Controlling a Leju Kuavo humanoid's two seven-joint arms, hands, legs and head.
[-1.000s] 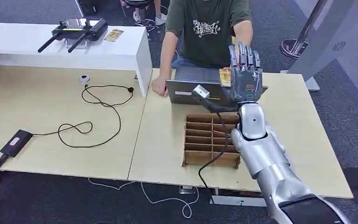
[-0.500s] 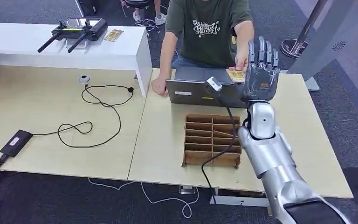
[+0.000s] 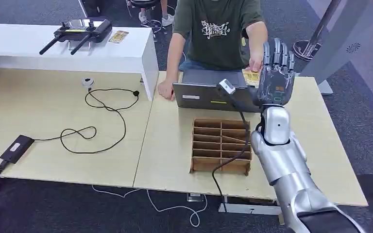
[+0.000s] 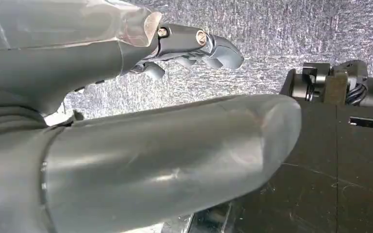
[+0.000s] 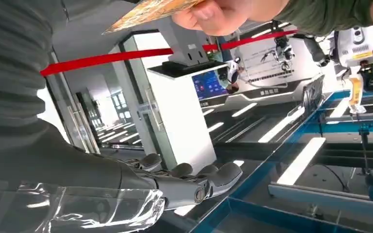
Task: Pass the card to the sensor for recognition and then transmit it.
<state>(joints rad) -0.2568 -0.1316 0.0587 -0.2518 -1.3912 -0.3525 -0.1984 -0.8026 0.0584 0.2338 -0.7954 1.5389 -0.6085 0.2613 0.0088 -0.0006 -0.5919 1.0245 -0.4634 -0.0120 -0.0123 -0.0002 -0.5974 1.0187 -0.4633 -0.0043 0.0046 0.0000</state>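
Observation:
My right hand [image 3: 276, 77] is raised over the far side of the table, fingers straight up and spread. A yellow patterned card [image 3: 250, 76] sticks out at its thumb side, held there by the person as in the earlier frames. The person [image 3: 216, 29] seated across the table pinches the card's far edge with a hand [image 3: 256, 62]. The right wrist view shows the card [image 5: 145, 13] in the person's fingers [image 5: 213, 12], with my own fingers [image 5: 194, 182] stretched well apart from it. My left hand [image 4: 126, 121] hangs down, open and holding nothing.
A grey laptop [image 3: 199, 90] and a wooden divider box [image 3: 221, 145] sit under my right arm. A small round white device [image 3: 88, 81], a looping black cable [image 3: 107, 111] and a black box [image 3: 16, 147] lie to the left. The white shelf [image 3: 126, 53] carries a controller [image 3: 80, 29] and another card [image 3: 118, 36].
My right hand moved slightly right, staying by the laptop's right edge. The person's hand moved right too, still holding the card's edge.

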